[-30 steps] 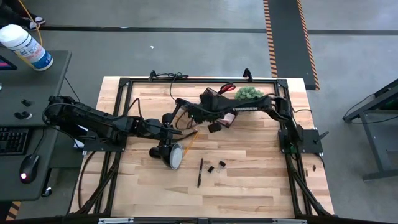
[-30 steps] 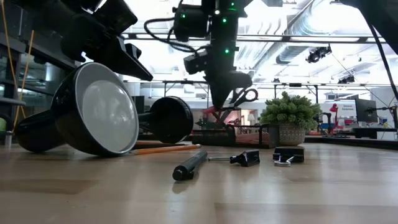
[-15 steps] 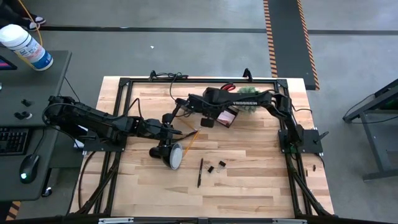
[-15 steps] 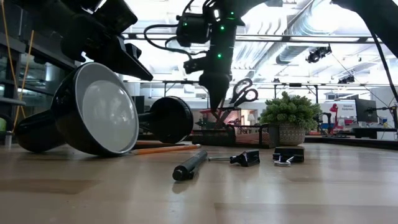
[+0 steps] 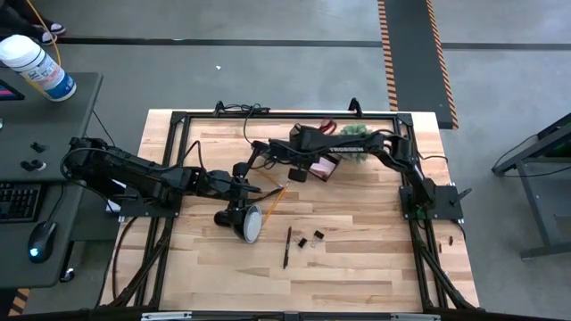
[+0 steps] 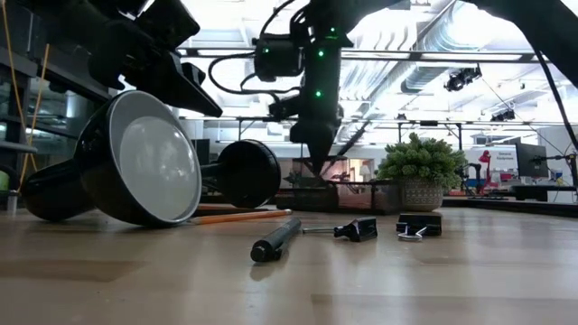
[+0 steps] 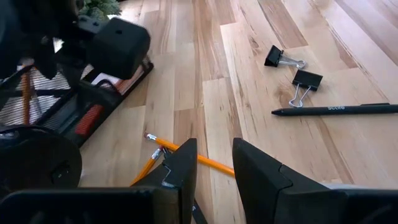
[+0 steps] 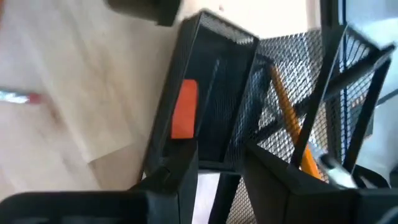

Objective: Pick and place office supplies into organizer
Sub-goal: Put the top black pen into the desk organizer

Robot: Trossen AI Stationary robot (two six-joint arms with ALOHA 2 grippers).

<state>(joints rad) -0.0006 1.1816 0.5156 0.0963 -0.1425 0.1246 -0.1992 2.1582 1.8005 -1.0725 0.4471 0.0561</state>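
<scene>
The right gripper (image 5: 299, 169) hangs just over the organizer (image 5: 323, 163) at the table's far side, its fingers narrowly apart (holding nothing); the left gripper (image 7: 211, 163), slightly open, is near two pencils (image 7: 186, 155).

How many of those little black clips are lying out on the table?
2: small black metal binder clips, one beside the other, on the bare wood near the black pen. More may be hidden in the organizer.
</scene>
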